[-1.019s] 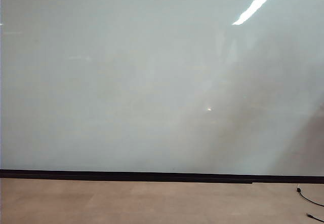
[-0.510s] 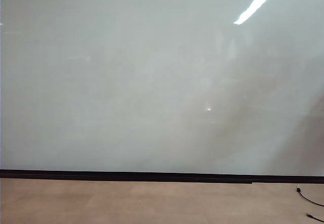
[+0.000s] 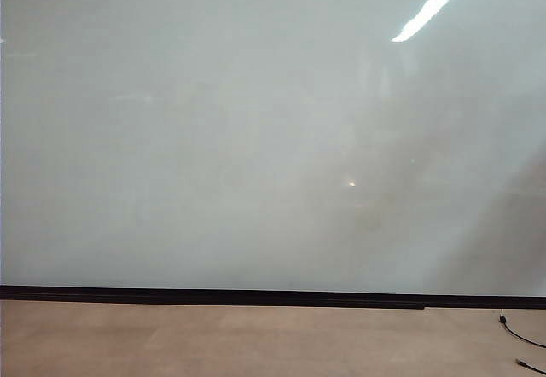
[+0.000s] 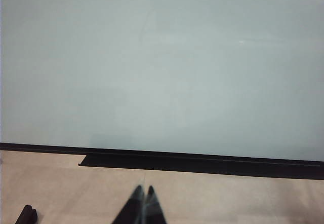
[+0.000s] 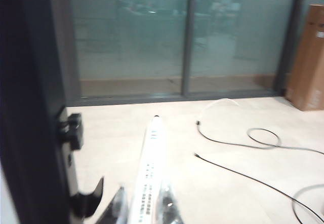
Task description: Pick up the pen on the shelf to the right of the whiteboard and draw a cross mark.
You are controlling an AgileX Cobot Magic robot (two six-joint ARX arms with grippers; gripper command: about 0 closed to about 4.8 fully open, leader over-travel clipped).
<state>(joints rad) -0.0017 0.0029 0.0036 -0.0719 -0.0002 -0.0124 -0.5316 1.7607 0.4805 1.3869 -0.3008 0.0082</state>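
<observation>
While left gripper (image 4: 143, 191) sits closed, right gripper (image 5: 143, 199) clamps slim white pen (image 5: 151, 168), tip seemingly black.

Whiteboard (image 3: 256, 138) stands upright behind floor (image 3: 256, 343). Cables (image 3: 520, 336) on floor at right. L gripper (image 4: 143, 192) low before board; pen (image 5: 151, 173) between R gripper (image 5: 144, 203) fingers.

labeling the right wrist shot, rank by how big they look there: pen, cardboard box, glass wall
1. glass wall
2. cardboard box, partly cut off
3. pen, held in the shut right gripper; its nearness inflates it, so box versus pen is unsure
</observation>
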